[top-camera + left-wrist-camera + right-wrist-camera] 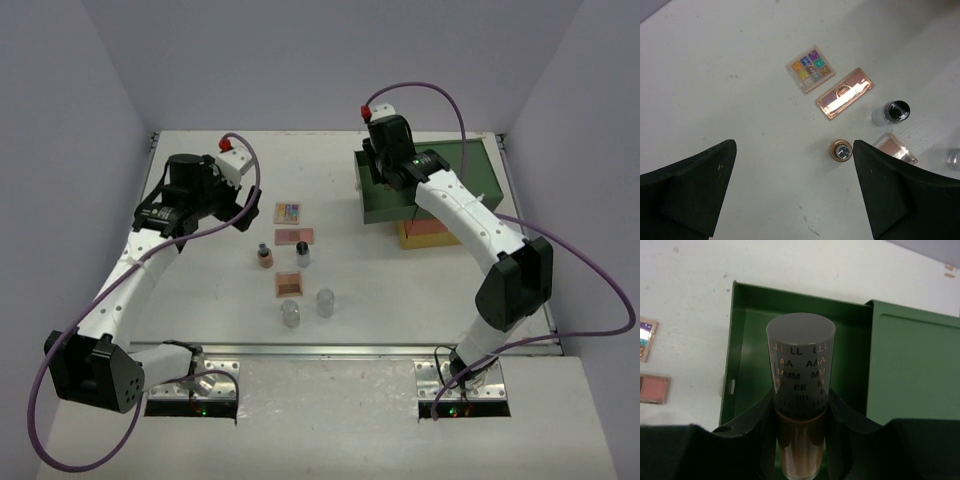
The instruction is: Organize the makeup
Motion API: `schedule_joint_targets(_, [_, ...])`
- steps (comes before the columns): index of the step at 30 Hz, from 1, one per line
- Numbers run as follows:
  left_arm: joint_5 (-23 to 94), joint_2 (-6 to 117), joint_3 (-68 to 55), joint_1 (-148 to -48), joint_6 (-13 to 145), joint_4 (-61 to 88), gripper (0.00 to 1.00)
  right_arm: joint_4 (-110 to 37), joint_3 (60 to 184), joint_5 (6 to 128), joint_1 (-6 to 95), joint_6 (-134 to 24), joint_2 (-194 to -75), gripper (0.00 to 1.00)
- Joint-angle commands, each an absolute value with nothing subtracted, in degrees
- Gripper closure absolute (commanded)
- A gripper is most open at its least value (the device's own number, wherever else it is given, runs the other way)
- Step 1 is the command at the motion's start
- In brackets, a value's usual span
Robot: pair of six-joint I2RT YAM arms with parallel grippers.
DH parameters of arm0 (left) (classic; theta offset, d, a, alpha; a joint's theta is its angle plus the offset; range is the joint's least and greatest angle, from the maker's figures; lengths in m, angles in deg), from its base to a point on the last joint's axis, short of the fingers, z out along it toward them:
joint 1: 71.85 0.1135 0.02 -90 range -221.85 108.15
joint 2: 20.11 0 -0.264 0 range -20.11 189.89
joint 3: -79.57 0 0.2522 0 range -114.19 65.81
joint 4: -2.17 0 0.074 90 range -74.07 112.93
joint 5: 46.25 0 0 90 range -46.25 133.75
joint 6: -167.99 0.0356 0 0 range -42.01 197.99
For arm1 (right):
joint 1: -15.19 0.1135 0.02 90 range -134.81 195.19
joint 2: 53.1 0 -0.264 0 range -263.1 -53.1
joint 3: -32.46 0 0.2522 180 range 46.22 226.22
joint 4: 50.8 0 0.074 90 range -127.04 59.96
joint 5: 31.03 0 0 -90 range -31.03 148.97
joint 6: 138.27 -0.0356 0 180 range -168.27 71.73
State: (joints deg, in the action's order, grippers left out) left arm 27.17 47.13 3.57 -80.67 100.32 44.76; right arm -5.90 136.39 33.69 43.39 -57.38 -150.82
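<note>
The right hand [800,407] is gripping a brown bottle [800,360] by its body. The jaws are partly closed around it, and its grey lettered cap is pointing towards the wrist camera. Beyond the cap, an open green compartment [747,340] is lying below the hand, with a flat green top [915,365] beside it.

The left hand [795,145] is hovering wide open and empty, angled down at the tabletop [715,75]. A small brown bottle [841,150] is standing just beside one finger [900,195], which is partly hiding a square palette [895,146]. Farther out are a black-capped bottle [896,111], a long pink palette [845,93] and, farthest, a multicoloured palette [810,69].
</note>
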Motion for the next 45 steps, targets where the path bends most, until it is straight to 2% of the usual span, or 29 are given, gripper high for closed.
schedule_joint_targets(1, [26.6,46.2,5.5,-80.6,104.2,43.1,0.0,-5.9,137.9,34.4,43.0,-62.3,-150.5,0.68])
schedule_joint_targets(3, [26.4,46.2,5.8,-80.6,104.8,43.3,0.0,-5.4,137.9,34.8,43.0,-62.9,-150.8,0.62])
schedule_joint_targets(5, [25.8,46.1,6.6,-80.6,106.0,44.0,0.0,-4.6,138.0,35.4,43.0,-63.6,-151.1,0.51])
schedule_joint_targets(10, [23.9,46.2,7.3,-80.6,108.0,45.6,0.01,-4.3,137.8,35.3,43.0,-64.0,-150.8,0.39])
schedule_joint_targets(19, [19.5,47.2,8.7,-81.2,112.8,49.8,0.05,-3.6,139.7,35.5,43.0,-62.5,-148.4,0.38])
schedule_joint_targets(24, [16.5,48.4,10.7,-82.7,116.7,53.1,0.05,-4.6,139.4,42.3,43.0,-59.9,-144.2,0.38])
schedule_joint_targets(30, [17.7,52.0,12.4,-85.1,115.7,50.1,0.06,-6.5,135.4,47.8,43.1,-59.1,-138.6,0.38])
schedule_joint_targets(34, [22.6,55.5,14.4,-88.6,113.9,45.3,0.09,-8.0,132.0,48.5,43.1,-58.1,-135.2,0.37])
schedule_joint_targets(39, [29.8,60.6,16.6,-90.7,112.8,40.2,0.2,-8.2,129.1,47.1,43.1,-56.6,-132.4,0.36])
schedule_joint_targets(42, [31.4,63.0,15.9,-90.7,112.0,38.9,0.31,-8.4,127.6,46.8,43.1,-56.0,-131.1,0.36])
schedule_joint_targets(45, [32.2,65.3,15.0,-90.7,110.9,38.6,0.37,-9.0,126.5,46.7,43.1,-55.5,-130.3,0.36])
